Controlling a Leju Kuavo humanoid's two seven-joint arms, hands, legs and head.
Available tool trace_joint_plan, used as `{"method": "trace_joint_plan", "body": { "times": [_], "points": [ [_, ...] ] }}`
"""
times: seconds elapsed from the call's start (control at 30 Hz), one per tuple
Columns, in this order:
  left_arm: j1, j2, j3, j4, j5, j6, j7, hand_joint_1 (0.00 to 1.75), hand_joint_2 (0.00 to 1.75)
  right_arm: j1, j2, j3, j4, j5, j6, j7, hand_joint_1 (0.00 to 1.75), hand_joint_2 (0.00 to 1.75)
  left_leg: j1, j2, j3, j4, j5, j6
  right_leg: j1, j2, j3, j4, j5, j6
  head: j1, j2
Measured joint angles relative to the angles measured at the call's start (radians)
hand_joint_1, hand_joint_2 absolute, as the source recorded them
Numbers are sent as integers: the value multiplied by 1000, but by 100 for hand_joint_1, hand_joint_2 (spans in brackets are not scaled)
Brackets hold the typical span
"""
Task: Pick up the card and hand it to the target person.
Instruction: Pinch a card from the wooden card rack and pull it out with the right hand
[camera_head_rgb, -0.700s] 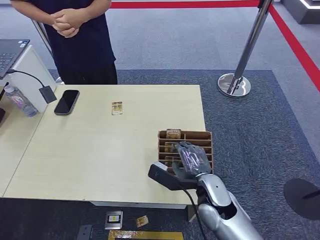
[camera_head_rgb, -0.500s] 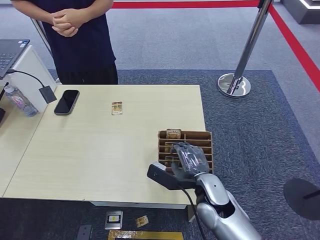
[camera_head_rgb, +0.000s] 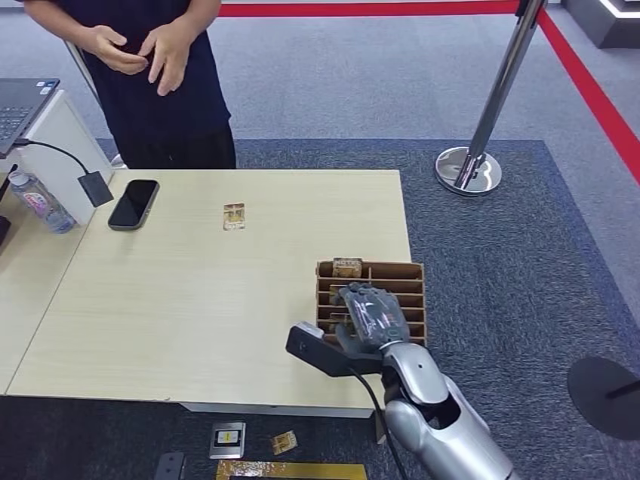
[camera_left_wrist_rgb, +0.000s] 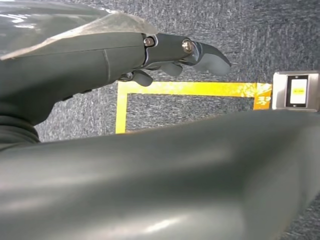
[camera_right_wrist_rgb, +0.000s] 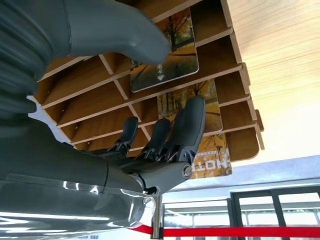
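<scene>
My right robot hand (camera_head_rgb: 370, 318) hangs over the card rack (camera_head_rgb: 411, 272) on the tabletop (camera_head_rgb: 211, 300), fingers (camera_right_wrist_rgb: 190, 125) apart, holding nothing. A card (camera_right_wrist_rgb: 166, 55) sits in its slot. Next I must pinch it.

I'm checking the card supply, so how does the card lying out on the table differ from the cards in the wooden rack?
The small autumn-print card on the pale wooden table lies flat and alone in the open, near the person. The autumn-print cards in the brown slotted wooden rack stand on edge in slots, several together, under the right robot hand. Both show orange tree prints.
</scene>
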Motion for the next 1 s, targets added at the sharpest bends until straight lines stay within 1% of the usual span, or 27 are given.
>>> {"method": "trace_joint_plan", "body": {
  "times": [0.6, 0.77, 0.9, 1.0],
  "points": [
    [-13, 3, 0, 24, 5, 1, -15, 0, 0, 0, 1, 0, 23, 7, -17, 5, 79, 175, 0, 0, 0, 0, 0, 0, 0, 0, 0, 0, 0, 0, 0, 0],
    [-22, 5, 0, 40, 9, 2, -21, 0, 0, -1, 7, 0, 34, 21, -29, 12, 82, 175, 0, 0, 0, 0, 0, 0, 0, 0, 0, 0, 0, 0, 0, 0],
    [-26, 6, 0, 52, 12, 2, -25, 0, 0, -3, 11, 0, 41, 28, -34, 14, 91, 175, 0, 0, 0, 0, 0, 0, 0, 0, 0, 0, 0, 0, 0, 0],
    [-27, 7, 0, 59, 15, 2, -26, 0, 0, -5, 13, 0, 44, 30, -35, 14, 112, 175, 0, 0, 0, 0, 0, 0, 0, 0, 0, 0, 0, 0, 0, 0]
  ]
}}
